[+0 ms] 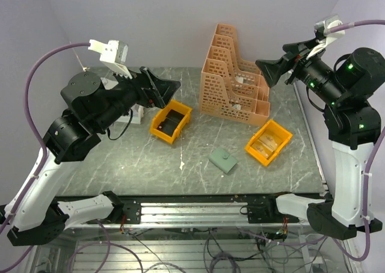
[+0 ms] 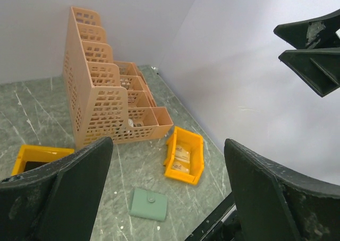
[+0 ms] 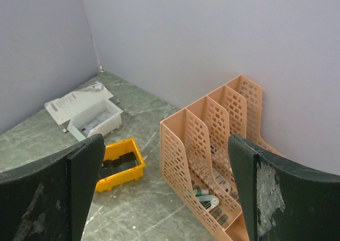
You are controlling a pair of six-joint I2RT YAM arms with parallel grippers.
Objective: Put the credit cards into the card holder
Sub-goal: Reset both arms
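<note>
The grey-green card holder (image 1: 223, 160) lies closed, snap up, on the marble table near the front middle; it also shows in the left wrist view (image 2: 149, 204). Tan credit cards (image 1: 268, 141) lie inside the right yellow bin (image 1: 255, 152); they also show in the left wrist view (image 2: 182, 155). My left gripper (image 1: 171, 88) is open and empty, raised above the left yellow bin (image 1: 157, 128). My right gripper (image 1: 266, 73) is open and empty, held high beside the peach file organizer (image 1: 231, 74), far from the cards.
The peach organizer (image 3: 204, 140) stands at the back with small items in its bottom. The left yellow bin (image 3: 127, 173) holds dark items. A white box (image 3: 97, 119) and white papers (image 3: 74, 100) lie at the back left. A wall runs close behind.
</note>
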